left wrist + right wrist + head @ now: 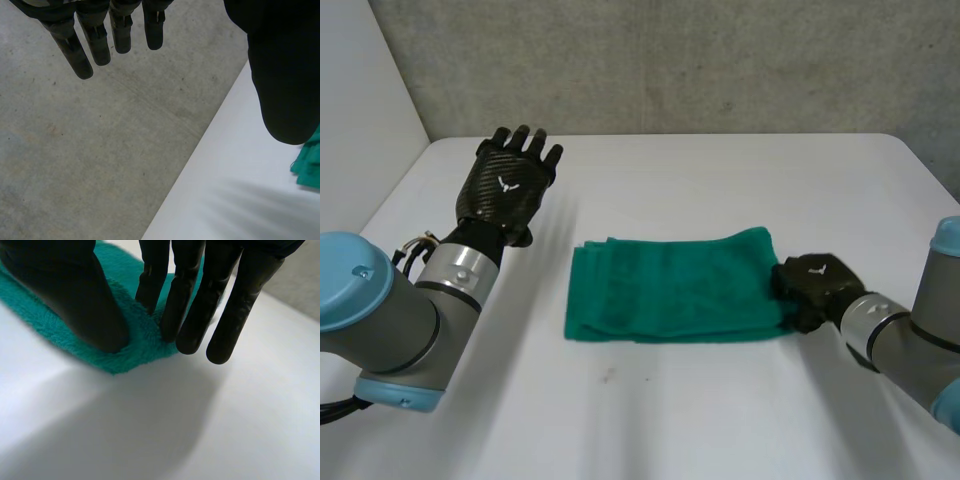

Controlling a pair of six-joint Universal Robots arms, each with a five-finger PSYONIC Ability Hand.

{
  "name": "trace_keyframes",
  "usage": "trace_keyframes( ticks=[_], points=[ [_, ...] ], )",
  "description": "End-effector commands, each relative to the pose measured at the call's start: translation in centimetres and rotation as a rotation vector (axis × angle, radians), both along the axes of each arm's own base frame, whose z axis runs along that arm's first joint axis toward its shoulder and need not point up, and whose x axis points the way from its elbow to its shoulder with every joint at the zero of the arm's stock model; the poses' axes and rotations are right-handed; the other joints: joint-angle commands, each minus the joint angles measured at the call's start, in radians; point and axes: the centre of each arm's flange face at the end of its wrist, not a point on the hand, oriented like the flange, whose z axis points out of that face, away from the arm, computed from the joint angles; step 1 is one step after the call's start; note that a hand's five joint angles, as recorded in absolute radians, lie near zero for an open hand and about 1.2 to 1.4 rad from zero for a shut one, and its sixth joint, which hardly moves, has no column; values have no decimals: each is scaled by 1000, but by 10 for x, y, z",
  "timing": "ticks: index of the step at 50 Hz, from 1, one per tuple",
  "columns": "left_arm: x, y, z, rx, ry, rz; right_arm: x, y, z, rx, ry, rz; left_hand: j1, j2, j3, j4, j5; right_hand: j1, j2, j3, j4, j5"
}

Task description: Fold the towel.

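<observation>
Closest up, right hand (200,295) is resting on the towel (135,347) at its right end, near the front corner. Thumb is pressing into the pile and straight fingers (175,315) are touching down just beside it. A strip of cloth is lying between them, nothing is lifting, so no real pinch.

Towel is lying flat in the middle of the white table (720,420), already doubled into a rectangle w/ layered edges showing along the front.

Left hand (508,182) is hovering over the table's far left part, fingers straight & slightly spread, holding nothing, well apart from the towel.

Prob. step: taking hold of the right end to bring it over to the left end. To do it well, thumb & fingers should be closing thru all layers, not just the top one. Then lifting only enough to clear, travelling straight across, and lining up edge w/ edge. Left hand should prob. be coming down to pin the left end so the cloth isn't sliding.
</observation>
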Motion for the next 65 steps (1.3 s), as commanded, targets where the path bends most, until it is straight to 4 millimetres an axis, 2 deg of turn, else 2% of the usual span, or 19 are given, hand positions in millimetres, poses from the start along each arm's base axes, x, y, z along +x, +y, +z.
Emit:
trace_keyframes(
  ticks=[1,5,8,12,13,16,19,20,22,26,29,32,35,39,42,48,57,62,65],
  points=[
    [1,3,2,1,-1,0,4,-31,41,-226,-7,-45,-34,-28,-39,-29,-46,501,313,325,336,372],
    [2,3,3,-1,-1,3,45,-18,69,-303,-35,58,-34,-28,-39,-29,-46,501,313,325,336,372],
    [4,3,8,-15,6,15,101,16,87,-322,-62,237,-34,-28,-39,-29,-46,501,313,325,336,372],
    [11,0,14,-23,22,75,140,48,72,-281,-42,385,-34,-28,-39,-29,-46,501,313,325,336,372],
    [12,0,15,-25,25,84,155,64,59,-258,-13,456,-34,-28,-39,-29,-46,501,313,325,336,372],
    [14,1,19,-24,31,114,172,94,27,-214,76,586,-34,-28,-39,-29,-46,501,313,325,336,372],
    [14,4,21,-13,31,126,176,103,5,-204,166,627,-34,-28,-39,-29,-46,501,313,325,336,372],
    [14,5,21,-7,32,127,175,99,2,-213,185,610,-34,-28,-39,-29,-46,-114,-302,-290,-279,-244],
    [11,8,22,15,42,124,174,92,7,-237,188,559,-34,-28,-39,-29,-46,-721,-909,-897,-885,-850],
    [-4,15,34,45,108,85,169,71,38,-314,116,396,-34,-28,-39,-29,-46,-721,-909,-897,-885,-850],
    [-14,20,44,87,182,73,150,51,77,-336,-19,271,-34,-28,-39,-29,-46,-721,-909,-897,-885,-850],
    [-27,26,49,166,257,42,134,41,90,-270,-148,192,-34,-28,-39,-29,-46,-721,-909,-897,-885,-850],
    [-42,32,42,268,304,0,126,34,92,-206,-233,162,-34,-28,-39,-29,-46,-721,-909,-897,-885,-850],
    [-64,42,24,452,363,-48,113,18,90,-129,-301,118,-34,-28,-39,-29,-46,-721,-909,-897,-885,-850],
    [-80,46,0,589,377,-55,105,8,80,-84,-286,107,-33,-27,-38,-28,-45,-721,-909,-897,-885,-850],
    [-82,41,-49,737,324,43,111,-4,30,60,-213,93,-24,-18,-30,-19,-37,-721,-909,-897,-885,-850],
    [-59,45,-80,791,234,207,114,-7,-7,159,-94,107,-30,-24,-35,-25,-42,-721,-909,-897,-885,-850],
    [-53,52,-85,789,142,211,114,-7,-5,137,-70,115,-34,-28,-39,-29,-46,-721,-909,-897,-885,-850],
    [-52,53,-76,755,102,195,113,-9,8,109,-88,111,-34,-28,-39,-29,-46,-721,-909,-897,-885,-850]
  ],
)
